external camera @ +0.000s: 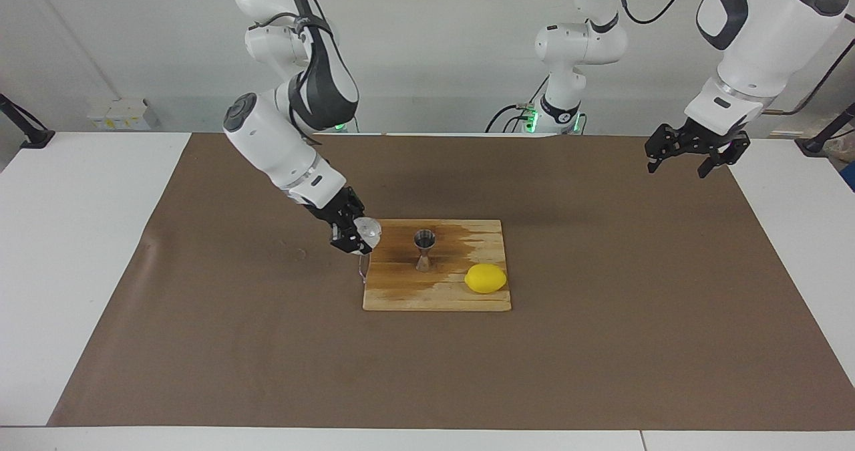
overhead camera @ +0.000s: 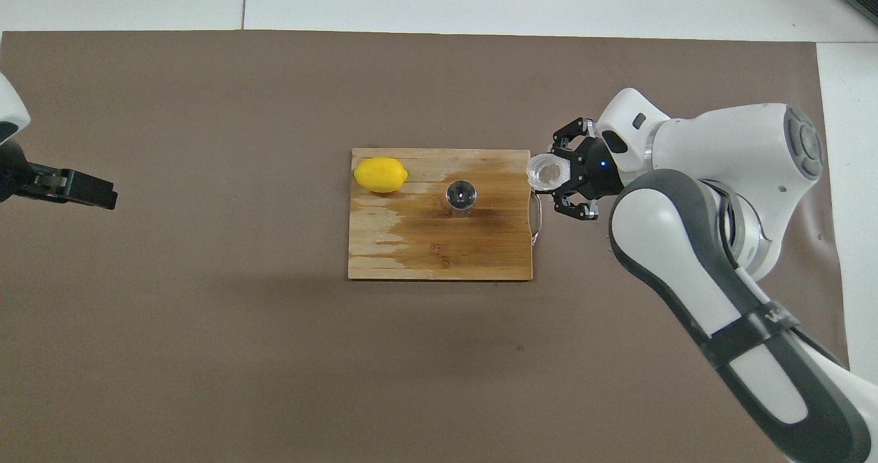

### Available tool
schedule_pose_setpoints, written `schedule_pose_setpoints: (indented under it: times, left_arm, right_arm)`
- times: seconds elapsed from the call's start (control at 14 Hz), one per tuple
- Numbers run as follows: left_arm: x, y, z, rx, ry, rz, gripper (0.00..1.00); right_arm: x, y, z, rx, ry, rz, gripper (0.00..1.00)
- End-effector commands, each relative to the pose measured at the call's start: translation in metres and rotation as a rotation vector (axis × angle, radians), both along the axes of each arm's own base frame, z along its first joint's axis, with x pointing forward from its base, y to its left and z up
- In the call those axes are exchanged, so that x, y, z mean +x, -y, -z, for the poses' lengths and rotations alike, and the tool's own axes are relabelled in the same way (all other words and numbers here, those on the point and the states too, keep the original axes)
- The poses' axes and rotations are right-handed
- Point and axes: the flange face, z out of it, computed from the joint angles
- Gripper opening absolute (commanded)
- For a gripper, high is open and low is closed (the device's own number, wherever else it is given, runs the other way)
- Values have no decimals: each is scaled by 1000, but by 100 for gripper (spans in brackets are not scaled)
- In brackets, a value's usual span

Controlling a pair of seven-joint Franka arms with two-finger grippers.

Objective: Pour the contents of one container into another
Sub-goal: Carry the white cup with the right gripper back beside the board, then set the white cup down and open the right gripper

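Now right hand (external camera: 352, 236) grips the plastic cup (external camera: 367, 229) by its side wall, mid-left of frame, at the board's (external camera: 437, 290) edge; thin, light, crushable. Steel jigger (external camera: 424, 249) centre-board, stiff, tippy. Left hand (external camera: 688, 154) open, upper right, waiting.

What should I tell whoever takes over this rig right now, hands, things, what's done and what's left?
Right gripper: shut on the plastic cup, held tilted over the edge of the cutting board at the right arm's end.
Left gripper: open, holds nothing, waits over the left arm's end of the table.
Jigger: upright mid-board; a lemon lies beside it, toward the left arm's end.
Done: cup is off the jigger; whether anything is left in it cannot be told.
Left: set the cup down and let go.
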Motion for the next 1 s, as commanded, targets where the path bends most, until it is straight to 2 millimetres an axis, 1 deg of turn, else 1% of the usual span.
schedule_pose_setpoints:
  times: [0.0, 0.07, 0.14, 0.28, 0.36, 0.43, 0.5, 0.57, 0.64, 0.71, 0.78, 0.85, 0.93]
  left_arm:
    - [-7, -1, -2, -6, -5, 3, 100]
    - [-7, -1, -2, -6, -5, 3, 100]
    - [-7, -1, -1, -6, -6, 3, 100]
    - [-7, -2, -1, -6, -6, 2, 100]
    - [-7, -1, -2, -6, -5, 3, 100]
    - [-7, -1, -2, -6, -5, 3, 100]
    - [-7, -1, -2, -6, -5, 3, 100]
    - [-7, -2, -2, -6, -5, 2, 100]
    - [-7, -1, -2, -6, -5, 3, 100]
    - [-7, -1, -2, -6, -5, 3, 100]
    - [-7, -1, -2, -6, -5, 3, 100]
    - [-7, -1, -2, -6, -5, 3, 100]
    - [-7, -1, -2, -6, -5, 3, 100]
  right_arm:
    - [-22, 49, 36, 96, 12, -13, 15]
    - [-28, 67, 50, 127, -1, -18, 15]
    - [-32, 86, 59, 155, -18, -19, 15]
    - [-38, 116, 69, 177, -18, -49, 18]
    - [-44, 136, 77, 188, -29, -40, 18]
    - [-50, 153, 91, 209, -61, -28, 18]
    - [-54, 166, 112, 234, -83, -44, 18]
    - [-54, 175, 126, 247, -67, -61, 18]
    - [-55, 176, 145, 297, -62, -53, 18]
    - [-55, 179, 157, 309, -36, -56, 19]
    - [-54, 180, 158, 311, -23, -61, 21]
    - [-53, 180, 158, 312, -24, -59, 44]
    - [-52, 179, 157, 310, -20, -62, 91]
